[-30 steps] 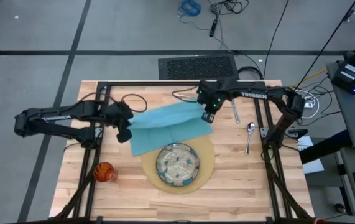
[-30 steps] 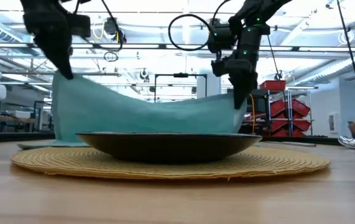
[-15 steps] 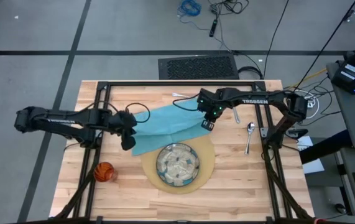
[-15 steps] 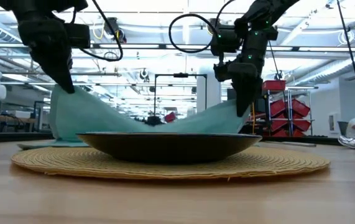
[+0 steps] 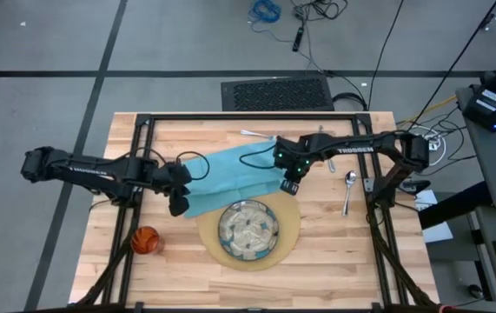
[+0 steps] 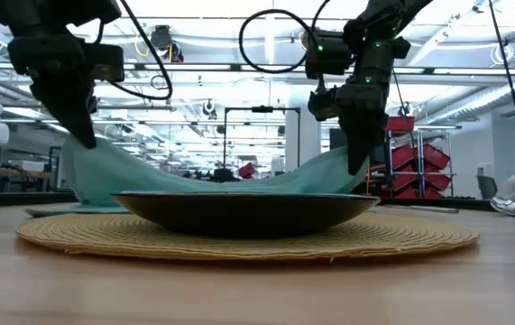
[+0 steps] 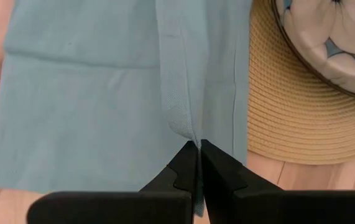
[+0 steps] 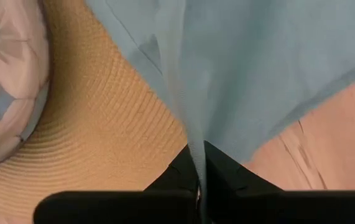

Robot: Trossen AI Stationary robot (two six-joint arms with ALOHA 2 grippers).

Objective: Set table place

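A light-blue cloth napkin (image 5: 230,172) lies spread on the wooden table (image 5: 334,261), behind a greenish patterned plate (image 5: 248,230) that sits on a round tan mat (image 5: 291,239). My left gripper (image 5: 178,204) is shut on the napkin's left near corner. My right gripper (image 5: 289,185) is shut on its right near corner. The napkin sags between them in the low view (image 6: 212,176). An orange cup (image 5: 145,240) stands at the near left. A spoon (image 5: 348,187) and other silverware (image 5: 327,155) lie at the right. My left gripper pinches a raised fold at the napkin's left near corner (image 7: 186,127) between its two fingers, from above, pointing down. The corner is lifted a little; the cloth beyond it lies on the table and mat. My right gripper pinches a raised fold at the napkin's right near corner (image 8: 186,140) between its two fingers, from above, pointing down. The corner is lifted; the cloth runs slack down from it over the mat's edge (image 8: 133,124).
A black metal frame (image 5: 139,130) edges the table. The plate and mat stand just near of both grippers. Bare wood shows at the near right (image 5: 352,269) and near left. A fork (image 5: 256,134) lies at the far edge.
Both grippers have gone down and toward the table's near edge, still shut on the napkin's corners. The napkin's near edge has sunk lower and come closer to the mat, and the cloth sags more between the grippers than before.
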